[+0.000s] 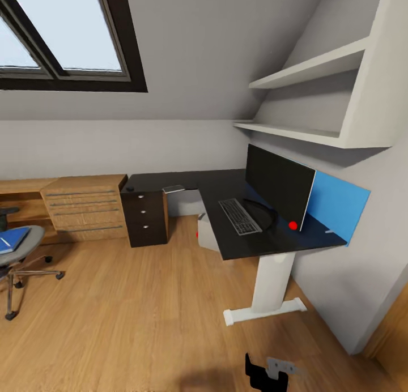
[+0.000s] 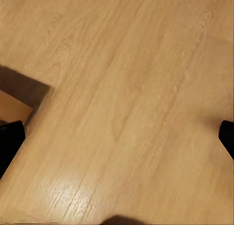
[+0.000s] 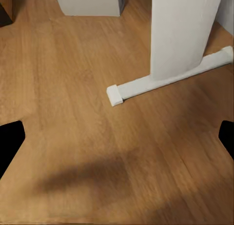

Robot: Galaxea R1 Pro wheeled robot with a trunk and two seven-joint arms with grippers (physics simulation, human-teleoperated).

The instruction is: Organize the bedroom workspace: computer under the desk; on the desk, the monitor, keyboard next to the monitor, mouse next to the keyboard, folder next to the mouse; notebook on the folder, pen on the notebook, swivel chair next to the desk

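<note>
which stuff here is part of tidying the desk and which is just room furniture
Job: desk, monitor, keyboard, computer under the desk, folder on the swivel chair.

Just there: wood drawer unit, wall shelves, blue wall panel, window.

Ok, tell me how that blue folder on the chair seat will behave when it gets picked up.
The folder looks thin and flat, so probably light and somewhat bendy if gripped at one edge. It lies on the padded seat of the swivel chair, whose wheeled base may roll if pushed. The folder's smooth cover could slip between fingers.
</note>
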